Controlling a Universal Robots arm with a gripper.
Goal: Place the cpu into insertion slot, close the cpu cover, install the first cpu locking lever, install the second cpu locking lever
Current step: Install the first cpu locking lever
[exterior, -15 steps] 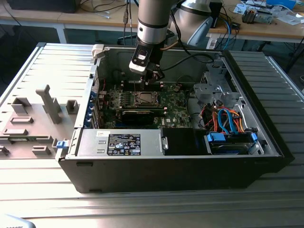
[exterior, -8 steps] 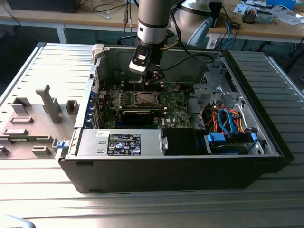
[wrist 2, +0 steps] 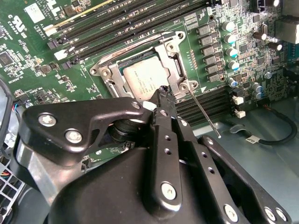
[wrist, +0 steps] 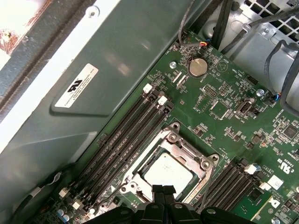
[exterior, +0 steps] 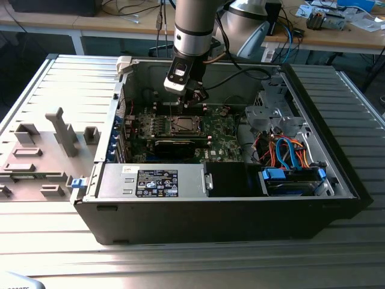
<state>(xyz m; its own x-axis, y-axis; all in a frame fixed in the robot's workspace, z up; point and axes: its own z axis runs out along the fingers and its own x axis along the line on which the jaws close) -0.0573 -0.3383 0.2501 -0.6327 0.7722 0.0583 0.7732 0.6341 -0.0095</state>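
The cpu [wrist 2: 142, 78] [wrist: 168, 171] lies flat in the insertion slot [wrist 2: 120, 64] on the green motherboard [exterior: 219, 129]. The silvery cpu cover [wrist 2: 172, 52] [wrist: 186, 148] lies down around it, and the chip's pale top shows through the window. My gripper [wrist 2: 163, 91] [wrist: 162, 189] [exterior: 195, 96] is shut with nothing between its black fingers. Its tips hover at the edge of the socket, just over the cover's rim. A thin metal locking lever [wrist 2: 202, 110] [wrist: 209, 183] sticks out from the socket's corner beside the fingertips, over the black memory slots.
The board lies in an open black computer case [exterior: 228, 211] on a ribbed table. Long memory slots [wrist: 126, 135] run on both sides of the socket. A grey case wall [wrist: 93, 93], capacitors [wrist 2: 229, 37], coloured cables [exterior: 289, 153] and a silver power supply [exterior: 156, 180] are close by.
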